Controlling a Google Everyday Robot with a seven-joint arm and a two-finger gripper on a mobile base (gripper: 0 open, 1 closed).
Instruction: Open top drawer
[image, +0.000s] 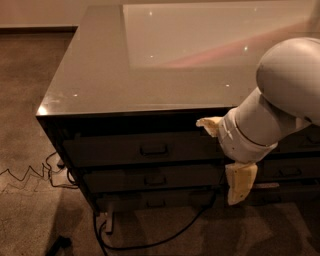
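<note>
From where I stand there is just the one view. A low dark cabinet (65, 145) sits under a glossy surface (100, 75) that catches pale reflections. The top drawer (110, 150) lies directly beneath the surface edge, and its front looks flush with the cabinet face. Its small bar handle (154, 149) is at the middle. The robot's thick white arm (280, 95) reaches in from the right. The claw (216, 161) hangs in front of the drawer's right end, well to the right of the handle and not touching it. Its cream fingers (239, 181) are spread wide. One points left just under the surface edge; the other droops past the second drawer (120, 179). A third drawer (150, 202) sits lower still. Cables (47, 172) trail over the carpet (30, 100) at the cabinet's left corner.
</note>
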